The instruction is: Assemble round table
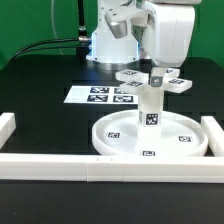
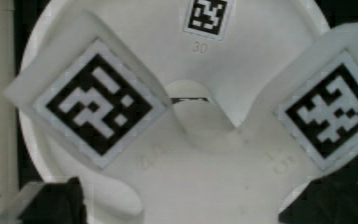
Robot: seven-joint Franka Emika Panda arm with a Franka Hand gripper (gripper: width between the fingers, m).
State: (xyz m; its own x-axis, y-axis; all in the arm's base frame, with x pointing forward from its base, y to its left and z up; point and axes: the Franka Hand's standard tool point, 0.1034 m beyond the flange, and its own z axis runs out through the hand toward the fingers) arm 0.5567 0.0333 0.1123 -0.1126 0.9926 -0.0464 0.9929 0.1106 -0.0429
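The large round disc (image 1: 148, 140) lies flat on the black table, close to the front border. A short cylinder leg (image 1: 151, 108) stands upright in its middle. The cross-shaped base (image 1: 153, 79) sits on top of the leg, its tagged arms spread out level. My gripper (image 1: 152, 66) hangs directly above the base. In the wrist view the cross-shaped base (image 2: 176, 110) fills the picture, with two tagged arms on either side of a notch. My gripper (image 2: 197, 205) is open, its dark fingertips (image 2: 34, 203) wide apart at the picture's corners with a white arm of the base between them.
The marker board (image 1: 103, 95) lies behind the disc toward the exterior view's left. Long white border bars run along the front (image 1: 100, 166), the left (image 1: 8, 127) and the right (image 1: 213, 135). The robot's base (image 1: 110, 40) stands at the back.
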